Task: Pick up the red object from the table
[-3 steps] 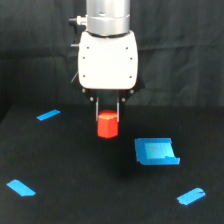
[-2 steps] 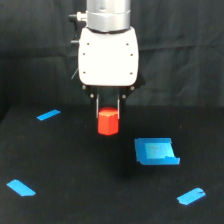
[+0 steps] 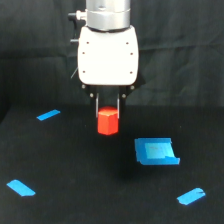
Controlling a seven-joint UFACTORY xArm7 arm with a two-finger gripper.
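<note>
The red object is a small red-orange hexagonal block. It hangs between the two thin fingers of my gripper, which is shut on its upper part. The block is held clear above the black table, with a faint shadow under it. The white gripper body and silver wrist rise above it in the middle of the exterior view.
A flat blue folded piece lies on the table to the exterior view's right of the block. Blue tape strips lie at the left back, left front and right front. A black cloth backdrop hangs behind.
The gripper has risen a little with the red block held in it. The blue pieces have not moved.
</note>
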